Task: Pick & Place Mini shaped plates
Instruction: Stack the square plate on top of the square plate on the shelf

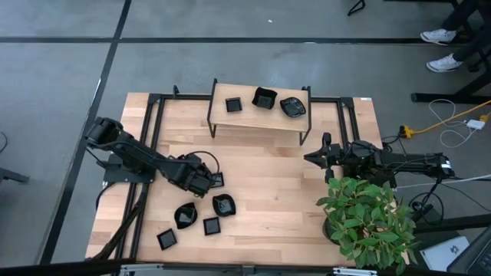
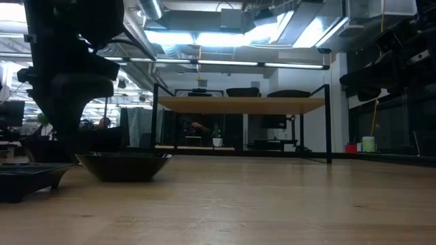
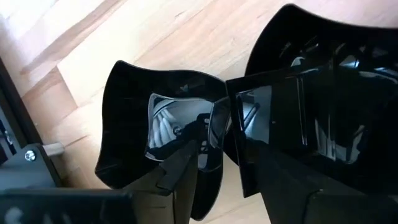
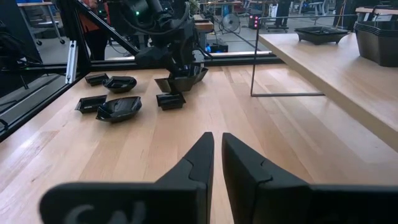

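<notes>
On a pale wooden table point(image 1: 268, 199) in a bright workshop, left gripper point(image 1: 209, 181) spread open over a wavy-edged mini plate point(image 3: 134, 121) lying flat, more mini plates point(image 1: 196, 218) scattered nearby, three on the raised shelf point(image 1: 261, 119), right gripper point(image 4: 217, 155) pinched together, empty, well apart.

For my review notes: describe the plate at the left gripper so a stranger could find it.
Start at the left gripper, low over the table's left half. The plate peeks out at its tip. Unlike the four plates nearer the front edge, it lies partly under the gripper.
</notes>
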Robot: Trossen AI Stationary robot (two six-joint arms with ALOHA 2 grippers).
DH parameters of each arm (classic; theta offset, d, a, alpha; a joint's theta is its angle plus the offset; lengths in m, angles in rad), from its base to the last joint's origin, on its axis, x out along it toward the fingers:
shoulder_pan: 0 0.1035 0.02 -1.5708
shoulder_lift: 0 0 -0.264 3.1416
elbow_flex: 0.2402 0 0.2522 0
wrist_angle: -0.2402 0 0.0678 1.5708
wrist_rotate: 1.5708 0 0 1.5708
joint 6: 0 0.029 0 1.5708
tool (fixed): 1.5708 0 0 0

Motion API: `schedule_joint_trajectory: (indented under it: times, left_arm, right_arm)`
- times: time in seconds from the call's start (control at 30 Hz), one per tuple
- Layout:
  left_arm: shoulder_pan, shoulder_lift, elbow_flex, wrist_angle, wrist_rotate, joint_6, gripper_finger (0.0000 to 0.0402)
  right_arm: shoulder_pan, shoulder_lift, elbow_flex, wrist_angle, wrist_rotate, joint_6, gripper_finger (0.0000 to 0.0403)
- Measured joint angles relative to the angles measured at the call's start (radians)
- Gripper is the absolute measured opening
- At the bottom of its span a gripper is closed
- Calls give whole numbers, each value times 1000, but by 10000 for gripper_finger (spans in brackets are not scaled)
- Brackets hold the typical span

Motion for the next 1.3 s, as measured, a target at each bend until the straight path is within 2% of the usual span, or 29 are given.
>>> schedule_joint_trajectory:
  times: [0.2,0.5,0.8,1.3]
  left_arm:
    - [0,0,0,0,2,9,123]
    - [0,-2,0,0,-4,26,9]
    - [-1,-35,0,-1,-32,22,2]
    - [-2,-227,0,-1,-207,41,2]
  right_arm:
    - [0,0,0,0,0,0,34]
    - [0,0,0,0,0,0,34]
    - [0,0,0,0,0,0,34]
    - [0,0,0,0,0,0,34]
